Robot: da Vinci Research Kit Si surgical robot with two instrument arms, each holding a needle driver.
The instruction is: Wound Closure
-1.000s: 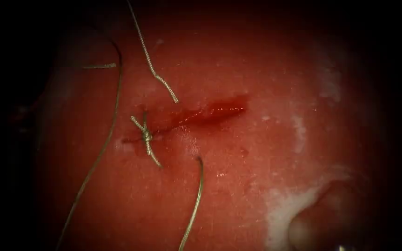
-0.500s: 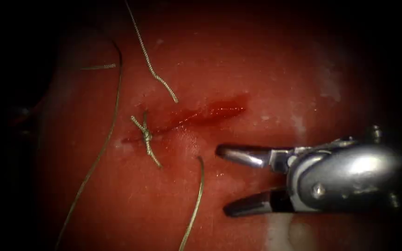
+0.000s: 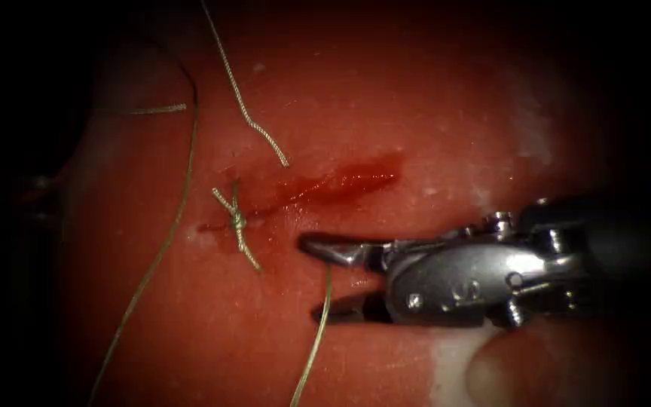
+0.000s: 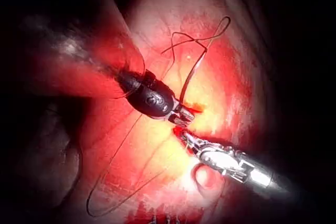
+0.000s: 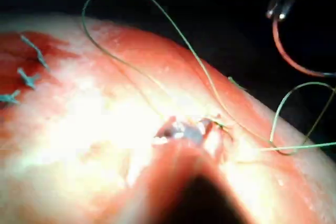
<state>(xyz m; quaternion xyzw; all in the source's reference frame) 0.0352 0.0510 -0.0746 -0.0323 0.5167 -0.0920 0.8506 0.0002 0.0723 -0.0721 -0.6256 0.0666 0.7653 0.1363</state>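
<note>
Right arm's steel tool [image 3: 318,279], lower right, jaws open astride curved thread [image 3: 318,332] below red cut [image 3: 325,185]; holds nothing.

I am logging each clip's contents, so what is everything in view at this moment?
tissue: one piece, red with pale patches, under everything else.
cut: one, dark red with red fluid, middle of the tissue.
knot: one, pale, at the cut's left end.
thread: one long pale strand, curving down left of the cut.
loose thread pieces: two, pale, above and left of the cut.
thread below the cut: one, pale, curved, coming out of the tissue.
right end effector: one, silver, jaws open to either side of this thread's upper end, holding nothing.
left end effector: one, dark, raised above the tissue, holding a curved needle.
</note>
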